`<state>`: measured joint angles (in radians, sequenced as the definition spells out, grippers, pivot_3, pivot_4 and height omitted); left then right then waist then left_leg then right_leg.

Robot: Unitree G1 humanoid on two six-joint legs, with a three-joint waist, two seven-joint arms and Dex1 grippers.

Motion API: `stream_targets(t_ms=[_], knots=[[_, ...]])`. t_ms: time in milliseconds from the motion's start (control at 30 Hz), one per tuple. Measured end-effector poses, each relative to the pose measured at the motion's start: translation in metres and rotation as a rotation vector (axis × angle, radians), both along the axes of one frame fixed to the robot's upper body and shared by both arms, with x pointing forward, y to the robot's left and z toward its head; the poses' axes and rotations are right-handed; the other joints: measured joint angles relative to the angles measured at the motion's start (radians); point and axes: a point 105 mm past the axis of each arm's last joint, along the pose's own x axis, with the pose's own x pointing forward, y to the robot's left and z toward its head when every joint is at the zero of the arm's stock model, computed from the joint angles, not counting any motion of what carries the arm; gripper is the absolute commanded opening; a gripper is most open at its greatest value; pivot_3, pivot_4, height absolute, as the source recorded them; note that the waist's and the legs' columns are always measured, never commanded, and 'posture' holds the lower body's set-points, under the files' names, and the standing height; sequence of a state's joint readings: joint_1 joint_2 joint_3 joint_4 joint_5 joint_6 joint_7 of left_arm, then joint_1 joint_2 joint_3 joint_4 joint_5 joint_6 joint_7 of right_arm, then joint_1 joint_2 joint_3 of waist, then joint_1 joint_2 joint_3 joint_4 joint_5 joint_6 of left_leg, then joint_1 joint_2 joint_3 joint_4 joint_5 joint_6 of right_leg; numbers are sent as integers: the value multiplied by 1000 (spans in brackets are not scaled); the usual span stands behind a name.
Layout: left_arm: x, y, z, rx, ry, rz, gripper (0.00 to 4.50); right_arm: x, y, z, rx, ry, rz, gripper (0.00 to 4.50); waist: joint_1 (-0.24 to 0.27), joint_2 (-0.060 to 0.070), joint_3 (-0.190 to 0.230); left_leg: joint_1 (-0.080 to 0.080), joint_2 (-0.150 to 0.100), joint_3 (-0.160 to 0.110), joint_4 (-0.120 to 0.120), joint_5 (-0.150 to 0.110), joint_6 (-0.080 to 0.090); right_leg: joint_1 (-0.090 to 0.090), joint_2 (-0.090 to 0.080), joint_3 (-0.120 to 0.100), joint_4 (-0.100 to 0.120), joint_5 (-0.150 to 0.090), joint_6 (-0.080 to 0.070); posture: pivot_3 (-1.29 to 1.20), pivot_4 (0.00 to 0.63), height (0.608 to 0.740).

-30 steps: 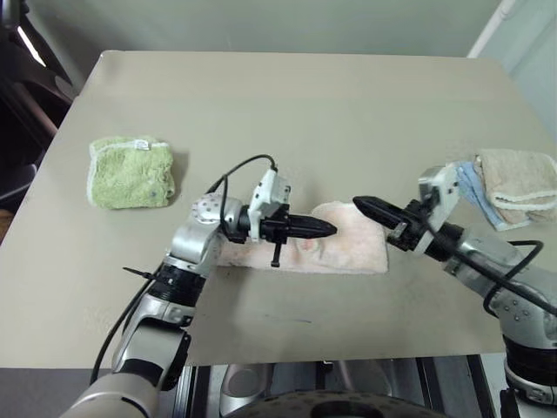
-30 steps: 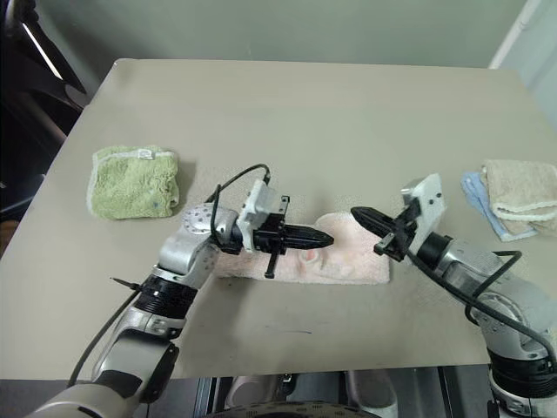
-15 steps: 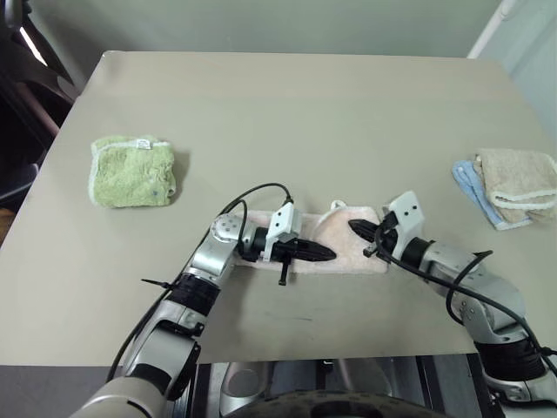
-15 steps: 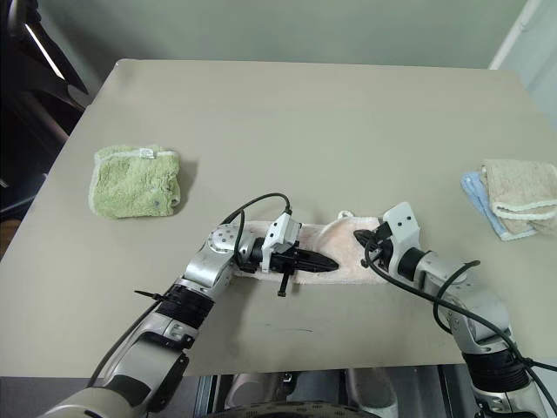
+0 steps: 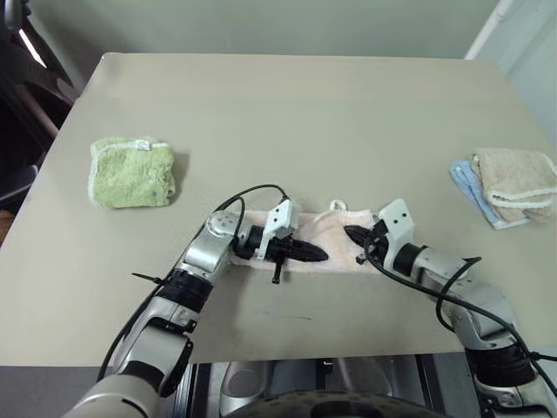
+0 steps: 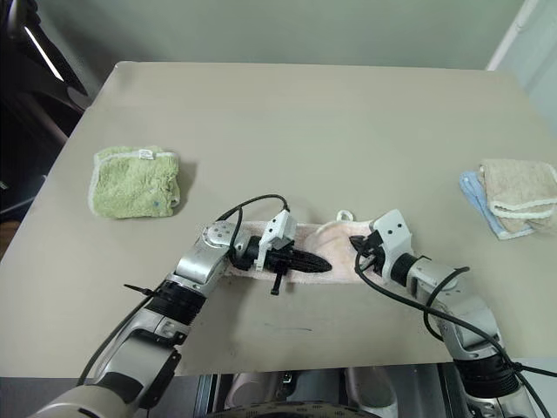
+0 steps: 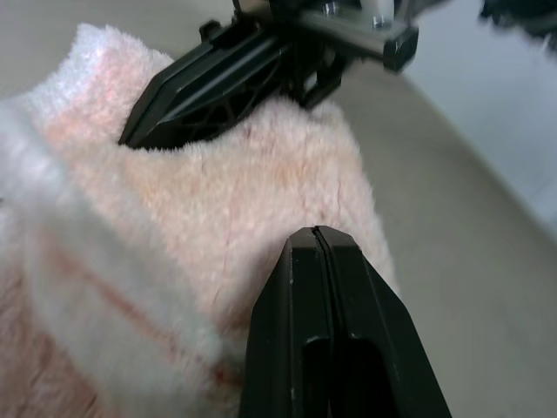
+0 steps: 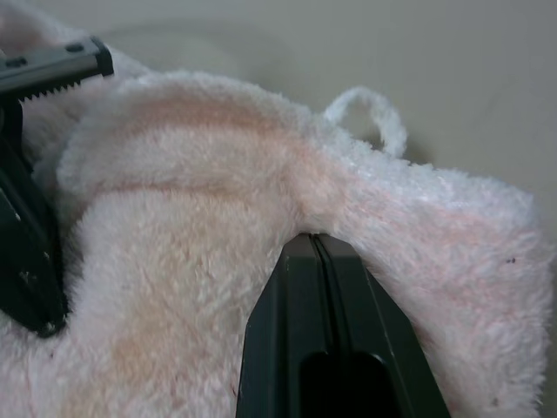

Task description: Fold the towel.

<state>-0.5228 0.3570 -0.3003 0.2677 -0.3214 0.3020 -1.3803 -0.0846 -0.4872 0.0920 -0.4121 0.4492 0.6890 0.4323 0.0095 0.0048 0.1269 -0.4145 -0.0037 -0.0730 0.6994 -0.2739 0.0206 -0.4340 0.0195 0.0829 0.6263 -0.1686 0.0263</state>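
Pink towel flat under both closed, empty end effectors, left end effector facing right end effector.

pale pink terry towel – folded narrow strip, small white loop, toward table's front

A beige table stands before a pale greenish wall, with what may be dark furniture at left.
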Motion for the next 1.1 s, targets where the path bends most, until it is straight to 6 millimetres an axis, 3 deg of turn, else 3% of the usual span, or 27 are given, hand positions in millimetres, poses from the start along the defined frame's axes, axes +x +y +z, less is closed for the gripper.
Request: stream_targets(t_ms=[33,133,300,500,600,633,767,900,1033,1100], knots=[[0,0,9,-33,8,1,13,0,-1,4,15,-9,-1,33,0,0,0,-1,0,0,0,0,0,0,0,0,0,0,0,0,150,733],[5,4,33,-104,6,33,633,-2,-2,19,52,-38,10,0,1,0,0,-1,0,0,0,0,-1,0,0,0,0,-1,1,0,150,733],[15,28,83,-189,-43,117,2369,-12,5,46,126,-77,74,0,0,0,0,0,0,1,-1,2,-4,0,0,0,0,-3,0,0,150,733],[13,92,116,-138,-5,264,4455,-21,10,64,129,-91,177,0,-8,-1,1,0,0,0,-2,5,-8,-1,2,1,0,-6,-5,0,150,733],[10,97,117,-152,30,283,4455,-25,15,64,140,-73,217,0,3,-1,1,0,0,-1,-2,4,-7,-1,1,1,0,-8,-4,0,150,733],[8,102,113,-138,54,304,4500,-25,18,65,141,-76,234,363,2,-1,1,0,0,0,-2,3,-8,-1,1,1,0,-7,-4,0,150,733],[-8,159,83,-18,211,519,4500,-18,21,70,163,-76,267,1503,-20,-2,0,-1,1,-1,-4,3,-12,-5,4,2,0,-8,-8,0,150,733],[-21,178,81,-21,294,643,4500,-18,29,73,166,-79,331,2854,-10,-2,0,0,2,-1,-10,3,-11,-7,4,1,1,-10,-11,0,150,733],[-41,195,66,56,522,770,4500,-14,33,61,123,-62,356,4259,-7,-3,0,0,2,-1,-17,4,-13,-10,4,1,1,-9,-15,0,150,733],[-47,196,70,19,594,785,4500,-11,34,58,119,-59,355,4466,-6,-3,0,0,2,-1,-19,7,-18,-11,4,0,2,-8,-17,0,150,733]])
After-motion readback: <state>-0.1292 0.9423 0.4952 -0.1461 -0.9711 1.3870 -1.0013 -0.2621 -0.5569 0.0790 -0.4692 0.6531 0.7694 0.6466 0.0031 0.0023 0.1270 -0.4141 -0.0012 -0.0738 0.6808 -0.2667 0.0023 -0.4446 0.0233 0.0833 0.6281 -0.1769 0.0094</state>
